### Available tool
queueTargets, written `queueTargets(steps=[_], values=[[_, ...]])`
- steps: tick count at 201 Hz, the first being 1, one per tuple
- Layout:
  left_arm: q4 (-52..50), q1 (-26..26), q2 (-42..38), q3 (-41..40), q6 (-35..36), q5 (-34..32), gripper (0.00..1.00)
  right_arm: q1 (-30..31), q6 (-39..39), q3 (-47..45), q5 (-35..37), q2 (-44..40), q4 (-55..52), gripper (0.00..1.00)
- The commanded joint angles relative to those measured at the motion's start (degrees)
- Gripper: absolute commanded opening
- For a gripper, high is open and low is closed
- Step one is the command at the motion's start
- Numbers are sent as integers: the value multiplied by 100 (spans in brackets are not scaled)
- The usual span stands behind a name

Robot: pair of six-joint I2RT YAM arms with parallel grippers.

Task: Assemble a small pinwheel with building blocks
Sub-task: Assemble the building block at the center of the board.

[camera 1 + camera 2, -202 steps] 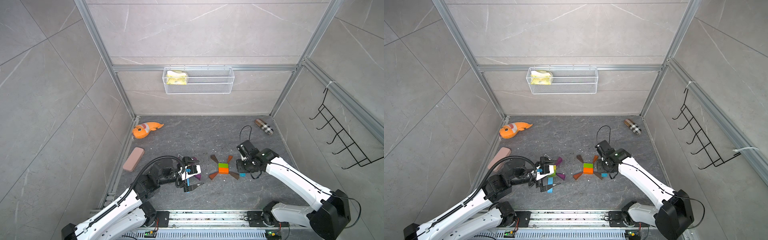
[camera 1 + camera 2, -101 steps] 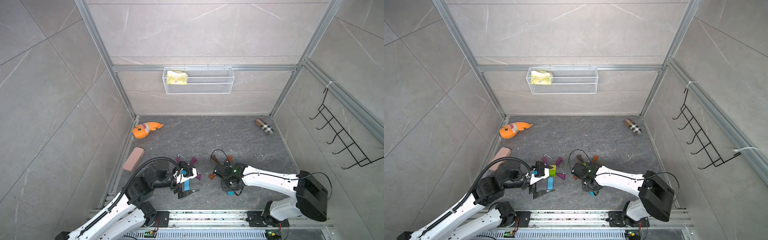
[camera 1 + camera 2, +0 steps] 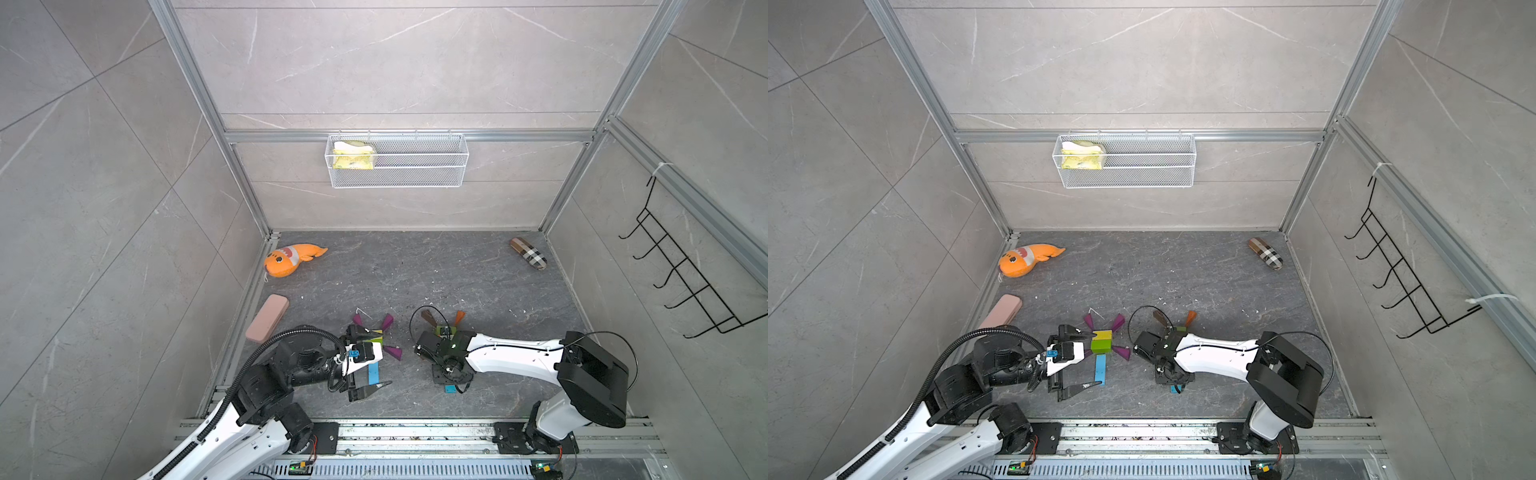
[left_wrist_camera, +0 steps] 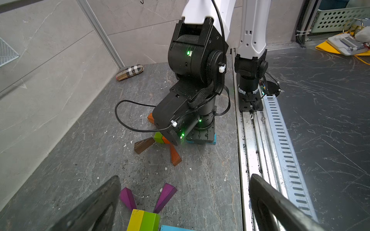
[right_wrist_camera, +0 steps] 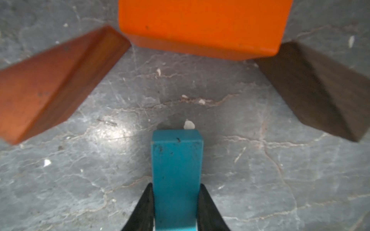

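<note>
Where the right arm reaches low beside the rail (image 3: 415, 432), the right gripper (image 5: 175, 188) is clenched on the held blue bar (image 5: 177, 158), with one finger against each long side; the bar's free end points at the orange brick (image 5: 200, 26) with a gap of bare floor (image 3: 415, 270) between them; a red-brown wedge (image 5: 50, 80) and a dark-brown wedge (image 5: 320, 90) splay outward from two corners of that brick; whether the bar rests on the floor cannot be told.

Alongside, the left gripper (image 4: 184, 178) is released, its jaws spread wide and holding nothing; the left assembly lies beneath it: a yellow brick (image 3: 1102, 334) touches a green brick (image 3: 1101, 346); a second blue bar (image 3: 1100, 370) extends from the green brick toward the rail; purple wedges (image 3: 1118, 322) fan out from the corners, three of them plainly visible in a top view.

Farther out, a pink case (image 3: 267, 318) lies along the left wall; an orange plush fish (image 3: 291, 259) occupies the far left corner; a plaid pouch (image 3: 528, 252) lies near the far right corner; a wire basket (image 3: 415, 174) hangs on the back wall with a yellow item (image 3: 353, 156) at its left end; a black hook rack (image 3: 685, 286) hangs on the right wall.
</note>
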Motion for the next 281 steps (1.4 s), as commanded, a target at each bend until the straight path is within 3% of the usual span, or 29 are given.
queueTargets(steps=[1,83,166,199,226,281], values=[[48,-13,18,118,82,63,100,27,127,105,125,140,77,22],[97,-10,-6,74,132,151,100,-73,245,105,378,212,109,26],[121,-15,162,29,160,187,100,-39,206,36,436,-40,99,50],[640,-17,293,-222,-205,-266,99,47,211,-148,639,-640,-95,46],[899,-17,497,-275,-351,-349,96,125,-2,-304,390,-1089,-226,38],[456,-16,531,-75,-85,-757,93,931,580,-227,351,-1048,-752,34]])
